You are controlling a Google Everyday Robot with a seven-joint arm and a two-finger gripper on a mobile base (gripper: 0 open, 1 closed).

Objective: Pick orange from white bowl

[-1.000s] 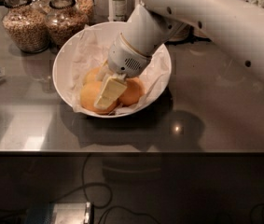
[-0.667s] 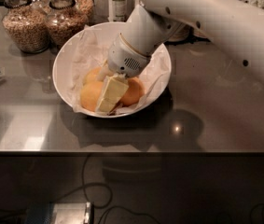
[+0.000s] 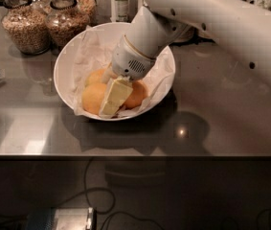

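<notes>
Fingers (image 3: 115,96) parted among oranges (image 3: 93,98), jars (image 3: 64,27) behind bowl (image 3: 64,61)

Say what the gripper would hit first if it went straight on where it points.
The gripper, low inside the white bowl, would likely meet the oranges, then paper lining; depth unclear.

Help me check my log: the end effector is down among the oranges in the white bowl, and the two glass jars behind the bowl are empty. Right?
The glass jars are not empty; they are filled with something grain-like. The camera view shows it. The end effector is indeed down among the oranges in the white bowl.
</notes>
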